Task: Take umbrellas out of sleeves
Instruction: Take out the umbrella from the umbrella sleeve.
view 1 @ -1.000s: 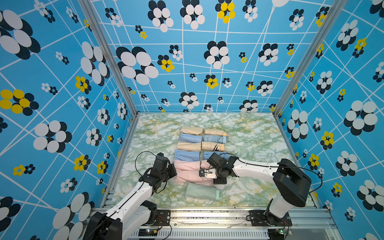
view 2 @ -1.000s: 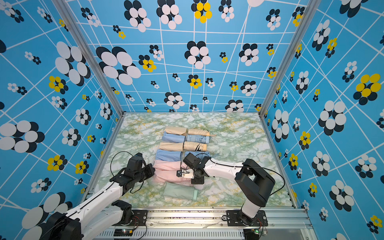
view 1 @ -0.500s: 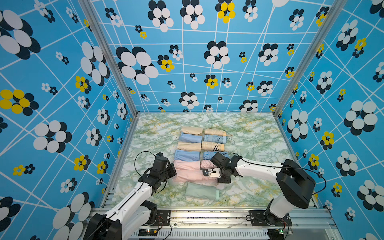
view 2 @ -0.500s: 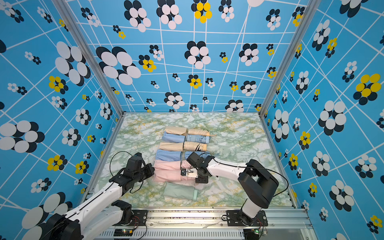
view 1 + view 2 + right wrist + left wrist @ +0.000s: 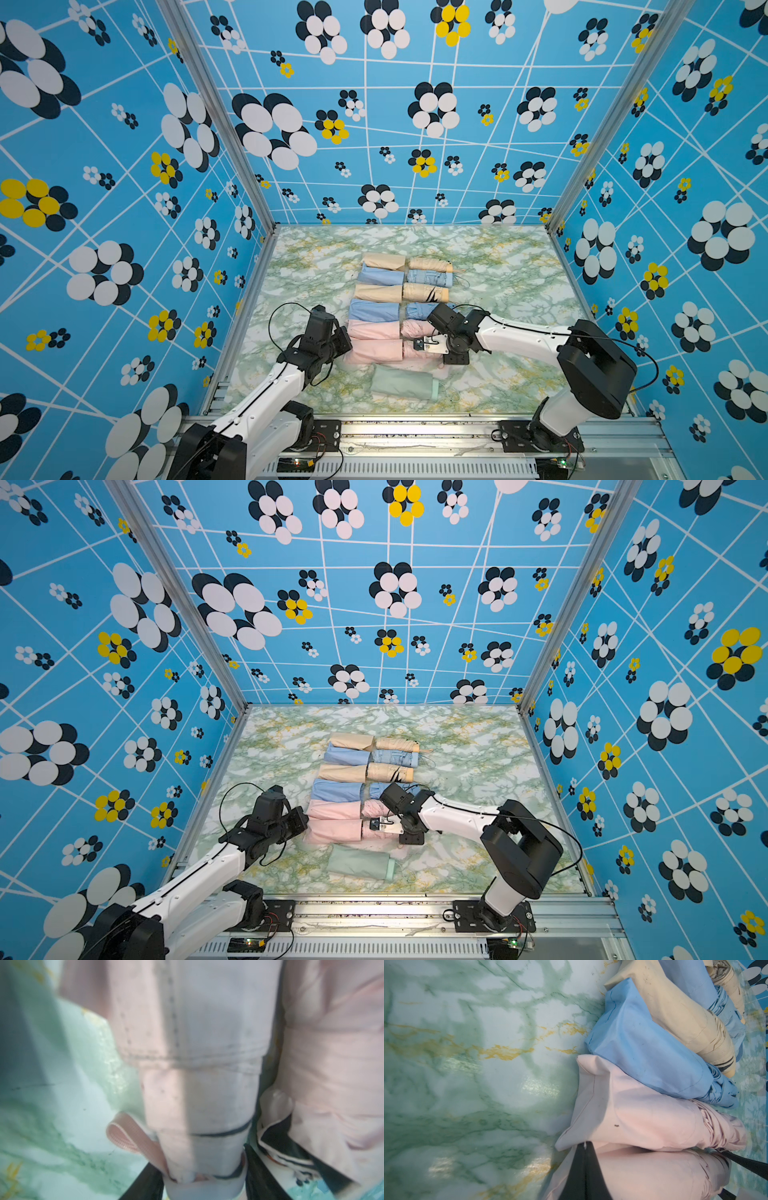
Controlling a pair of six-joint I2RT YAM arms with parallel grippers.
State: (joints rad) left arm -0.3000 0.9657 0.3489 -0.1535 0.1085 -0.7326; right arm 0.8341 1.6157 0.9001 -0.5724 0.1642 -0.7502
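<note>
Your right gripper [image 5: 202, 1180], clamped on the pink umbrella [image 5: 199, 1095] near the front edge of the worktop [image 5: 498, 266], has edged toward the right edge while your left gripper [image 5: 585, 1146] stays pinched on its pink sleeve [image 5: 374, 351], so extraction looks underway

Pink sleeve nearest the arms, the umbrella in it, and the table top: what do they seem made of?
Pink sleeve: thin matte cloth, probably synthetic; stitched hem, soft creases. Pink umbrella: similar thin fabric, dark piping; its end cap looks like smooth plastic. Table top: glossy marble-look print with glare patches, probably a film or laminate, not stone.
</note>
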